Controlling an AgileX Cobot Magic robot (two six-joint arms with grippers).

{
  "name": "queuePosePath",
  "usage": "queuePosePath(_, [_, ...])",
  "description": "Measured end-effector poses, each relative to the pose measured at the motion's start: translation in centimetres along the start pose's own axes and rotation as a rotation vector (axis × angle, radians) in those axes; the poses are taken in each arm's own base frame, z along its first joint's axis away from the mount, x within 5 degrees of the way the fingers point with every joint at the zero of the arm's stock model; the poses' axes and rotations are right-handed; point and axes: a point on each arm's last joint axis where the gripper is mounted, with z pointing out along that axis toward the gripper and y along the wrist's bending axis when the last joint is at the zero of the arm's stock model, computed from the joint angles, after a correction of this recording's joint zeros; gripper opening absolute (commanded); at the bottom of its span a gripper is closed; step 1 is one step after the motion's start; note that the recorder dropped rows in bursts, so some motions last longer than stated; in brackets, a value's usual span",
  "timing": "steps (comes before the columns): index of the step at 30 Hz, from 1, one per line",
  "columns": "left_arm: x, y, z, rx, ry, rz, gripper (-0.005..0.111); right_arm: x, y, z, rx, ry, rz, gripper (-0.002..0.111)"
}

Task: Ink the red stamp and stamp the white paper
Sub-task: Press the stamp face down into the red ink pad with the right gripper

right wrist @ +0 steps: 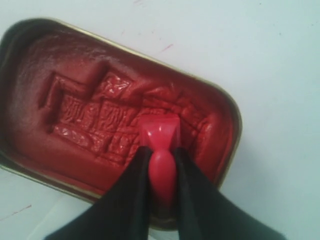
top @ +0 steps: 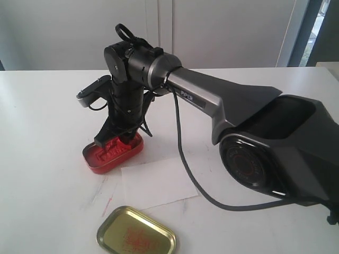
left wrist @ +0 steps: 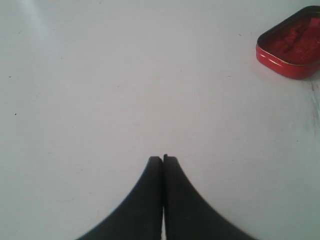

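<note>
My right pincer clamps the red stamp, base down in the ink tin near one end rim; my left pincer is closed and empty.

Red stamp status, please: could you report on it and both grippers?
Right gripper shut on red stamp, base down in the ink tin. Left gripper shut, holding nothing. White paper shows no imprint; arm cable crosses its edge.
</note>
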Motion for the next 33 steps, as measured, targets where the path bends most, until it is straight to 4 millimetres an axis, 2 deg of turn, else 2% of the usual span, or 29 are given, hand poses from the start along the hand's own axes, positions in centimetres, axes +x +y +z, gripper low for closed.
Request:
queuePosePath(19, [0.00,0.00,0.00,0.000,0.000,0.000,0.000,-0.05,-0.01,-0.10,0.001,-0.002,0.000,0.000])
queuePosePath(33, [0.00,0.00,0.00,0.000,0.000,0.000,0.000,-0.18,-0.05,-0.96,0.004,-0.018,0.008,0.000])
